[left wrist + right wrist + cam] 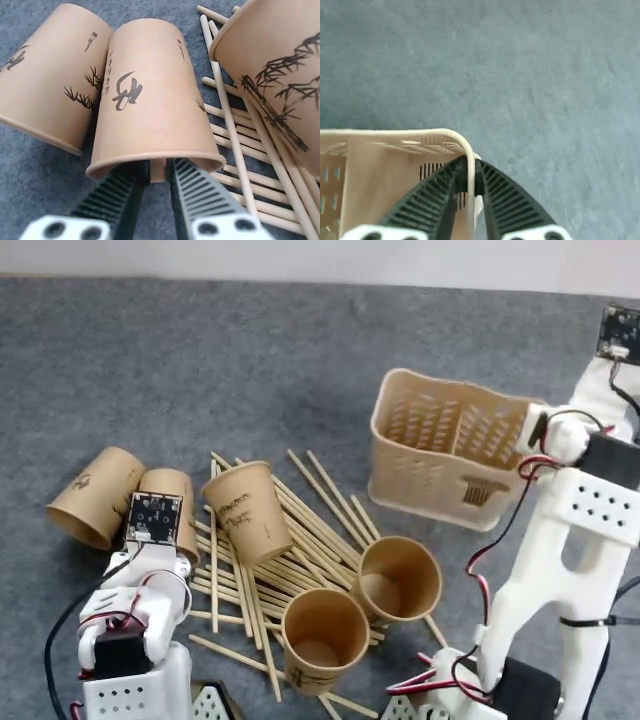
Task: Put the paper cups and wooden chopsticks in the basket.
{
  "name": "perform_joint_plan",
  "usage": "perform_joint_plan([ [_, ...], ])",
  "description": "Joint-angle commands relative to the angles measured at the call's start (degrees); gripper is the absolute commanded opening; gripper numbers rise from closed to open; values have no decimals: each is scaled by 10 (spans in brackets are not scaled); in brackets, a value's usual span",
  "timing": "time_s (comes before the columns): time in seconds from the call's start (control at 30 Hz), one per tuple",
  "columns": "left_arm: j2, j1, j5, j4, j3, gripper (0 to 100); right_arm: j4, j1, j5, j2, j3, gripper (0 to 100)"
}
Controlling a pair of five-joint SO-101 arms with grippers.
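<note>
Two hands are clenched: the left hand (157,169) pinches the rim of a lying cup (150,100) at left, light and probably easily crushed; the right hand (468,172) clamps the basket (420,475) rim at right; stiff chopsticks (320,505) lie centre.

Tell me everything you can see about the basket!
The basket is a tan box that looks like plastic, with rows of little slots in its walls and a rounded rim. It is held upright and open just above the grey mat, beyond the pile of chopsticks. What shows of its inside looks empty. The right gripper pinches its wall at one corner.
</note>
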Motion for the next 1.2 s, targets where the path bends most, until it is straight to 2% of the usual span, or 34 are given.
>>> perform_joint_plan([
  [0.0,-6,-6,2,-9,-4,74,-31,-15,-7,6,-20,6],
  [0.37,-5,-7,1,-11,11,74,-34,-56,-7,97,-23,6],
  [0.53,-5,-7,1,-11,13,74,-98,-66,-8,130,-25,6],
  [0.7,-5,-7,1,-11,14,74,-119,-65,-64,170,-27,6],
  [0.97,-5,-7,1,-11,14,74,-88,-89,-64,155,-24,7],
  [1.03,-5,-7,1,-11,14,74,-56,-94,-63,138,-26,29],
  [1.17,-5,-7,1,-11,14,74,-17,-107,-63,92,-24,142],
])
